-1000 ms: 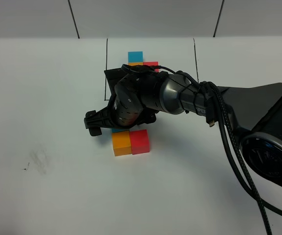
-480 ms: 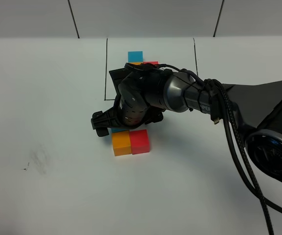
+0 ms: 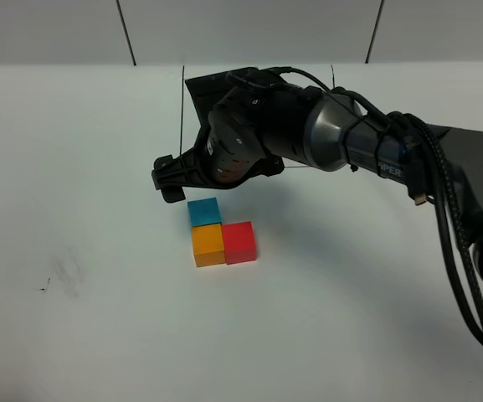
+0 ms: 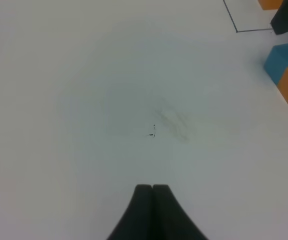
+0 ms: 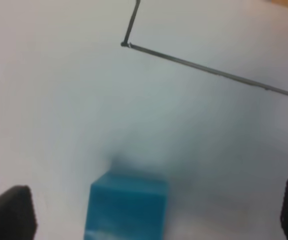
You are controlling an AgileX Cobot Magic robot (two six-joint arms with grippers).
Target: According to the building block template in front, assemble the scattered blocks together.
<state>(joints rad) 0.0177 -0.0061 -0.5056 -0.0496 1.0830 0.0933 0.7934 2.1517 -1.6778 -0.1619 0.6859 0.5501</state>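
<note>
Three scattered blocks sit joined in an L on the white table: a light blue cube against the far side of an orange cube, and a red cube on the orange one's right. My right gripper hovers open just beyond and left of the blue cube, holding nothing. In the right wrist view the blue cube lies between the spread fingers, untouched. The arm hides the template's cubes; only its black frame line shows. My left gripper is shut and empty over bare table.
The right arm's thick body and cables span from the right edge to the table's middle, over the template. A faint smudge marks the table at the left. The left wrist view catches the frame's corner and the blue cube.
The right gripper has lifted and drawn back toward the far side, uncovering the blue cube, which now rests against the orange one. The orange and red cubes have not moved.
</note>
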